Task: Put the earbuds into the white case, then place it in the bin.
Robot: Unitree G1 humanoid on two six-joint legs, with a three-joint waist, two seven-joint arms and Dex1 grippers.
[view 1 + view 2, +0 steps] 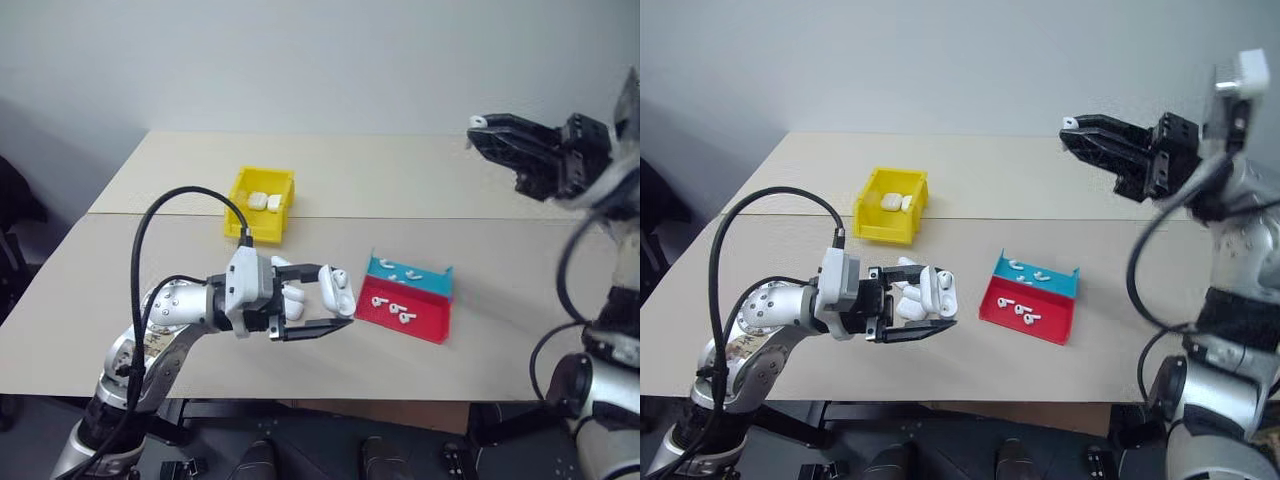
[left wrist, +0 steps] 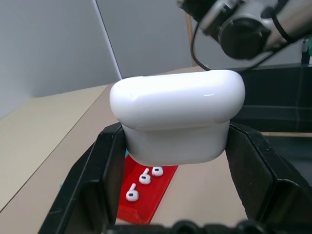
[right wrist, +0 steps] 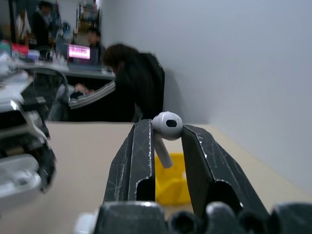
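Left gripper [image 1: 318, 302] clamped on the white case [image 1: 341, 290], held above the table [image 1: 150, 290] just beside the red-and-teal tray [image 1: 425, 325], lid hinged open. Fingers [image 2: 100, 185] pressed against both sides of the case body. Right gripper [image 1: 1072, 133] raised high over the far side of the table, fingers narrowed on one earbud [image 3: 165, 129], its stem pointing down between the fingertips. More earbuds [image 1: 392, 305] lay loose in the tray, some on the red half, some on the teal. Yellow bin [image 1: 243, 192] stood farther back on the table, well apart from both grippers, with two white cases [image 1: 265, 201] inside. Person seated at a desk in the background [image 3: 126, 83]
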